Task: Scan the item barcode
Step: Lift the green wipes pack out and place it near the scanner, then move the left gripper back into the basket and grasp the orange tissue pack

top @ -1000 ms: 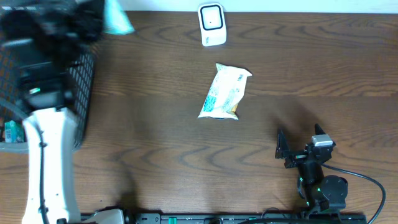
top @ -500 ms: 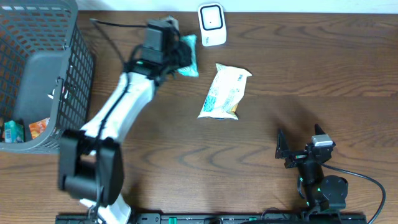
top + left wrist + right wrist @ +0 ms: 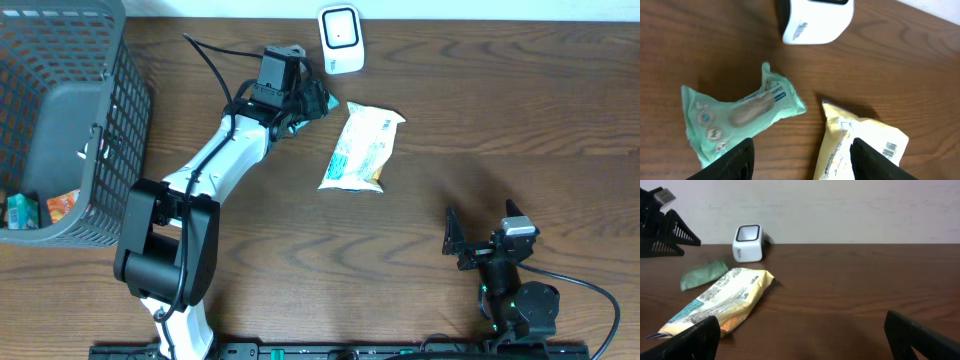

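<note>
Just beside the scanner (image 3: 815,20), the green packet (image 3: 740,120) lies on the surface (image 3: 700,45) beneath our left end effector (image 3: 802,160), its jaws apart and empty. We cannot see its barcode; facing away, it may never read, and the yellow packet (image 3: 860,145) crowds a regrasp.

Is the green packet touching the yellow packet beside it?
Apart. The left wrist view shows a strip of bare table between the green packet and the yellow packet.

Left gripper (image 3: 801,162) coming across from the basket (image 3: 60,120), jaws parting; green packet (image 3: 740,117) leaving its grip, now lying on the table (image 3: 690,40) beside the yellow packet (image 3: 860,145).
</note>
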Motion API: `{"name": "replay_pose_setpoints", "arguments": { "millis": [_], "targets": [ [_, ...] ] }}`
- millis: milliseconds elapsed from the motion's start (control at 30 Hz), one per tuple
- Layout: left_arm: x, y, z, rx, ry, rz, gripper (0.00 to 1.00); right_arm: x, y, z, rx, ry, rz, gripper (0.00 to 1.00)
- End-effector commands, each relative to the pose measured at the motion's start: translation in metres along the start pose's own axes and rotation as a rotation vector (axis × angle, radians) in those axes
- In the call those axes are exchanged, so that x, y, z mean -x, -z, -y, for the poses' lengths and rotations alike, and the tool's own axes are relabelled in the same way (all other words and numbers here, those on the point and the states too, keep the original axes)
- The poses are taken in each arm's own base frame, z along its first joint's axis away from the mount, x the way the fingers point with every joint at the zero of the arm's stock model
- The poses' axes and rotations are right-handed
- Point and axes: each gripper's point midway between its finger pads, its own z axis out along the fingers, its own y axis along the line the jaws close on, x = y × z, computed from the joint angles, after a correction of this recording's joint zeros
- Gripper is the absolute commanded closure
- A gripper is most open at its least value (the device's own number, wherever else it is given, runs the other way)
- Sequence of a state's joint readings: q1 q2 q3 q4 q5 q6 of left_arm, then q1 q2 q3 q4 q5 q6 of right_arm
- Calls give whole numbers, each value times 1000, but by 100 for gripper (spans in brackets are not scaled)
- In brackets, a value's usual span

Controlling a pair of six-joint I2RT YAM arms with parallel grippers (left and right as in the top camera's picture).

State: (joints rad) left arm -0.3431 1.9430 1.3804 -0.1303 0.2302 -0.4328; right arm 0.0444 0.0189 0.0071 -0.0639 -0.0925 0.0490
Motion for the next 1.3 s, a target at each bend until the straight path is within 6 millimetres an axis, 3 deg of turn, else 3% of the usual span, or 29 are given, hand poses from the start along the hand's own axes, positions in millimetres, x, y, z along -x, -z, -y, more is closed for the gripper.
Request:
{"name": "replay_pose_setpoints", "arguments": {
  "millis": [0,133,200,267,300,433,600,733,800,867,967,1167,1267],
  "targets": [
    [31,26,9,-25,-111,90,40,-1,0,-1,4,-13,-3,1],
    [81,84,12,-20,-203,248,40,-1,0,-1,4,-13,-3,1],
    [122,140,-9,69,-185,403,37,-1,0,-1,4,-13,-4,1],
    [148,184,-34,151,-147,512,22,-1,0,-1,4,-13,-3,1],
    [168,227,-62,235,-104,612,15,-1,0,-1,4,-13,-4,1],
    [192,310,-138,435,7,775,13,-1,0,-1,4,-13,-4,1],
    [183,358,-238,634,148,795,14,-1,0,-1,4,-13,-4,1],
    [146,370,-314,714,444,758,15,-1,0,-1,4,-13,-3,1],
    [115,365,-349,733,672,722,23,-1,0,-1,4,-13,-4,1],
    [91,357,-371,746,834,686,23,-1,0,-1,4,-13,-3,1],
    [61,336,-391,760,990,604,23,-1,0,-1,4,-13,-4,1],
    [8,300,-411,855,1072,381,23,-1,0,-1,4,-13,-3,1],
    [-15,287,-416,882,1180,322,17,-1,0,-1,4,-13,-3,1]
  ]
}}
